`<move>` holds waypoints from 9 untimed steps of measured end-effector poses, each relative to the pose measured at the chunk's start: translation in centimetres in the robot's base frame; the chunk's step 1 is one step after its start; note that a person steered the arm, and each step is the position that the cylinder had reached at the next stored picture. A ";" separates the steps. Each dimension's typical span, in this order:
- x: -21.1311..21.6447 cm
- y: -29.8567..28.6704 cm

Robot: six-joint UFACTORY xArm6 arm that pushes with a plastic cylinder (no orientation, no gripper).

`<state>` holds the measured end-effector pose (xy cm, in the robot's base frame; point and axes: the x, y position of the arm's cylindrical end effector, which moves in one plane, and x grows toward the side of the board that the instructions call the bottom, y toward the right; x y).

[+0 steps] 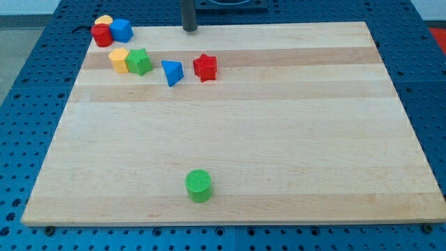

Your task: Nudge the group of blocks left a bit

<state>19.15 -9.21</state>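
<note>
Wooden counter (279, 139) carries two small groups at the view's top left: a red block (101, 35), a yellow block (104, 21) and a blue block (122, 30) touching; below them a yellow block (119, 60) against a green block (139, 61), then a blue triangle (172, 72) and a red star (205, 67). My tip (189, 30), with no pincer, stands at the top edge, apart from all. A green cylinder (199, 185) sits alone near the bottom.

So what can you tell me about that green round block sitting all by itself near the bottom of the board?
The green cylinder-shaped block stands upright on its flat end on the pale wooden board, near the view's bottom, slightly left of centre. It looks like plastic, with fine ridges across its round top. Nothing touches it: the other coloured blocks cluster far off toward the view's top left, and my tip is at the board's top edge, well away from it.
</note>
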 end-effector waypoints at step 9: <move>0.0 -7.7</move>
<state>19.17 -16.96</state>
